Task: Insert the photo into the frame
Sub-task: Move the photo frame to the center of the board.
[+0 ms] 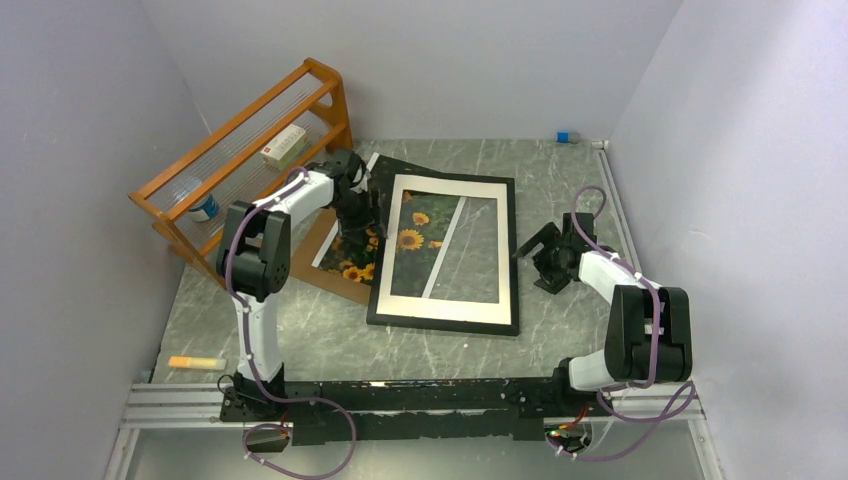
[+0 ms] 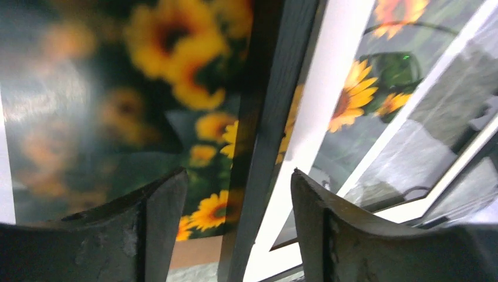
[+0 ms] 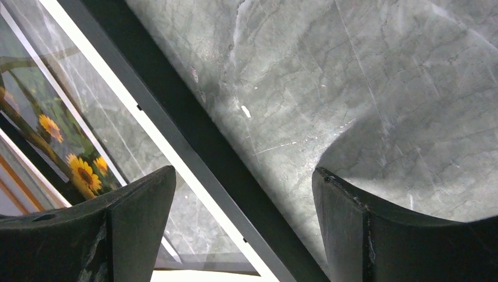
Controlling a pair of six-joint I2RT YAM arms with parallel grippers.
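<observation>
The frame (image 1: 440, 325), a thin black border with a white mat under glass, lies flat mid-table. The sunflower photo (image 1: 352, 268) lies face up at its left, its right part under the glass. My left gripper (image 1: 365, 222) hangs over the frame's left edge. In the left wrist view its open gripper (image 2: 238, 182) straddles the black frame edge (image 2: 264, 147), with the photo (image 2: 117, 88) to the left. My right gripper (image 1: 535, 265) sits at the frame's right side. It is open (image 3: 244, 176) astride the black frame edge (image 3: 194, 135) and touches nothing.
A brown backing board (image 1: 305, 250) lies under the photo's left side. An orange wooden rack (image 1: 250, 150) stands at the back left, holding a small box (image 1: 283, 147) and a bottle (image 1: 203, 208). An orange marker (image 1: 195, 362) lies near left. Grey walls close in on three sides.
</observation>
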